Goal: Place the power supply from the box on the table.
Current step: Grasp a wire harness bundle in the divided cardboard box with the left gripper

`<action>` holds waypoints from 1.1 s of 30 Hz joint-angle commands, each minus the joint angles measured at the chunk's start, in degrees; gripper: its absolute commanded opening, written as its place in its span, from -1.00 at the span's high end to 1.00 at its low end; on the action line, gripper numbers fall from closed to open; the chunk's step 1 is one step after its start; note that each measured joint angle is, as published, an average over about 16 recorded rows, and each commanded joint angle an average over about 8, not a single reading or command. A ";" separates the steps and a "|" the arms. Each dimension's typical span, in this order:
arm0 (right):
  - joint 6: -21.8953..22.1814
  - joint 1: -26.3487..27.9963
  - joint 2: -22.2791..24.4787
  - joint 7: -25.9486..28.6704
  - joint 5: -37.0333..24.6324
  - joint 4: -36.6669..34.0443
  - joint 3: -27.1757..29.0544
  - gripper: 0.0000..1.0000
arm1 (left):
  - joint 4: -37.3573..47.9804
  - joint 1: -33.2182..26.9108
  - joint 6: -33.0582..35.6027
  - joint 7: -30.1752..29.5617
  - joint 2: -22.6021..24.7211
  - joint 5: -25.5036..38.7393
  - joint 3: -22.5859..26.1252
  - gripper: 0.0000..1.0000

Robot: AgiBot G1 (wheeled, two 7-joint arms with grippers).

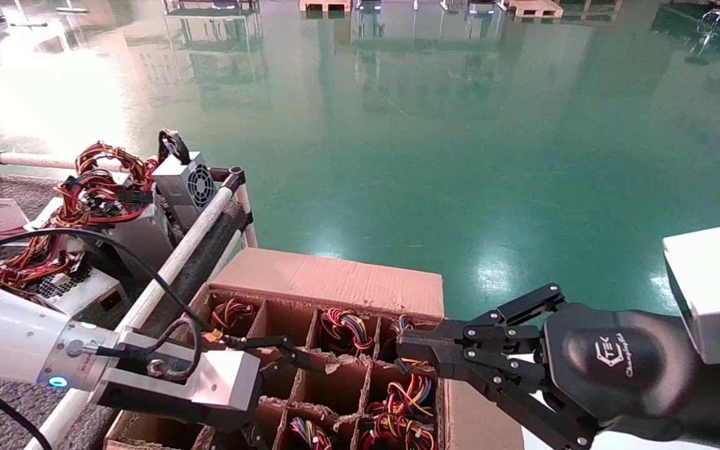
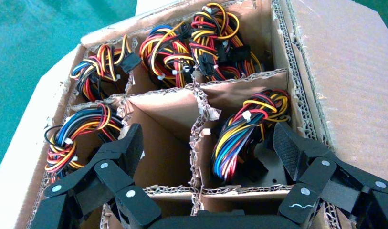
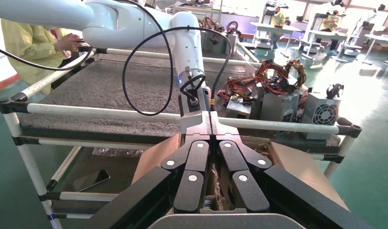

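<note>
1. The left claw [image 2: 206, 157] hangs wide over the box [image 1: 335, 281]; the right claw [image 1: 407, 353], pinched together, waits beside it.
2. The power supply [image 2: 246, 138] sits in a cell: probably heavy and rigid, with floppy wires. Grip the casing.

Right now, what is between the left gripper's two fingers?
In the left wrist view, the left gripper hangs open over the box. Between its fingers are cardboard divider walls, an empty-looking cell and a coloured wire bundle.
</note>
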 commanded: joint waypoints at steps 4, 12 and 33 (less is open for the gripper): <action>0.00 0.00 0.00 0.00 0.00 0.00 0.00 1.00 | 0.63 -0.14 0.30 0.50 0.15 -0.11 0.23 1.00; 0.00 0.00 0.00 0.00 0.00 0.00 0.00 1.00 | 1.55 -0.37 0.76 1.09 0.38 -0.34 0.53 1.00; 0.00 0.00 0.00 0.00 0.00 0.00 0.00 1.00 | 3.92 -0.99 1.96 2.41 0.60 -1.26 1.09 1.00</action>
